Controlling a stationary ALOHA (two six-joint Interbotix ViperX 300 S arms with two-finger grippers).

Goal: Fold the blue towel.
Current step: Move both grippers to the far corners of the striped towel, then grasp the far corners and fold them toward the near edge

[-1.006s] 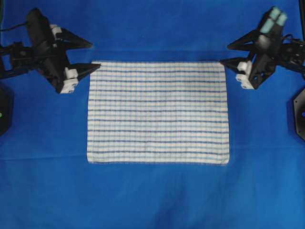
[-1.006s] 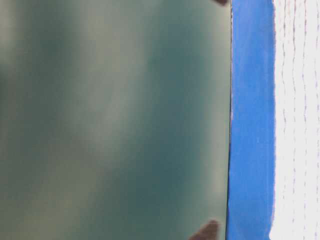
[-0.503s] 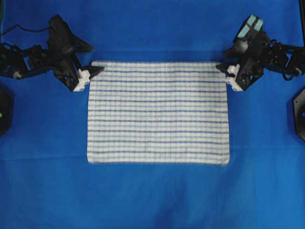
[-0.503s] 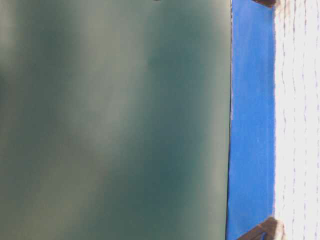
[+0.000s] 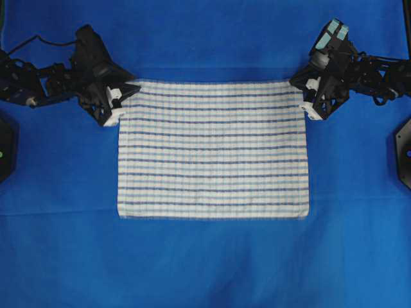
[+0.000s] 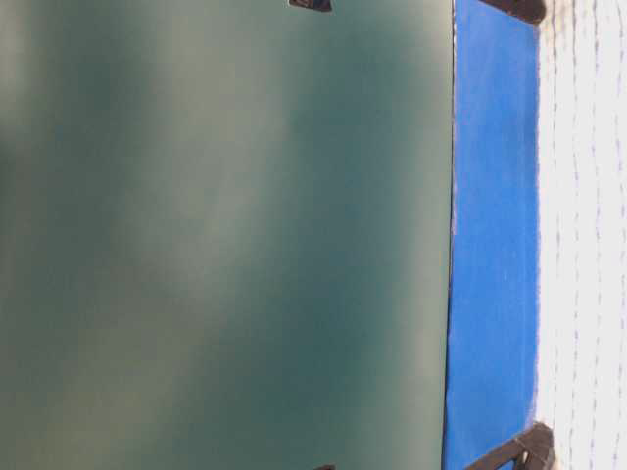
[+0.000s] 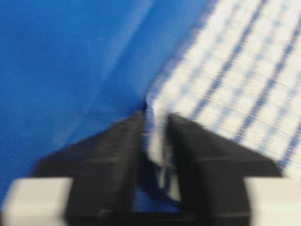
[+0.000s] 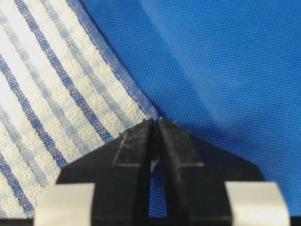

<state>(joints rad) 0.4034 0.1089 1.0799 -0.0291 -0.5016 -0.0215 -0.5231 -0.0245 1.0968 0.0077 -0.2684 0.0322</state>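
Blue-striped white towel [image 5: 212, 149] lies flat (upper corners pinched): left end effector [image 5: 119, 102] and right end effector [image 5: 307, 97] each clench one. Thin grips might slip when lifting.

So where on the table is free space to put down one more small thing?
The wide band of blue table cover in front of the towel is bare, and so is the strip behind it, between the two arms. It is crowded at the towel's two far corners, where the left tool and the right tool pinch the cloth.
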